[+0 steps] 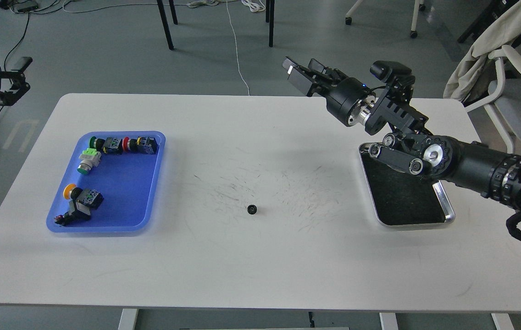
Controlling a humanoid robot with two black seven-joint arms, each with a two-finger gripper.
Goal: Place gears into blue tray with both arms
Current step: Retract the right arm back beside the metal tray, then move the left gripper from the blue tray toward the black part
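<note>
A white table (260, 256) stands on a grey floor. The right gripper (304, 73) hangs raised over the table's far edge, fingers apart, empty. Well below it a gear (252, 209) lies alone on the table, the blue tray (150, 201) far to its left. The left gripper (13, 80) at the left edge: open and empty.

The robot's right arm (462, 158) is matte black, built of ribbed cylindrical segments with silver joint rings and visible screws, black cables looping near its base. A small blue light glows near the wrist.
</note>
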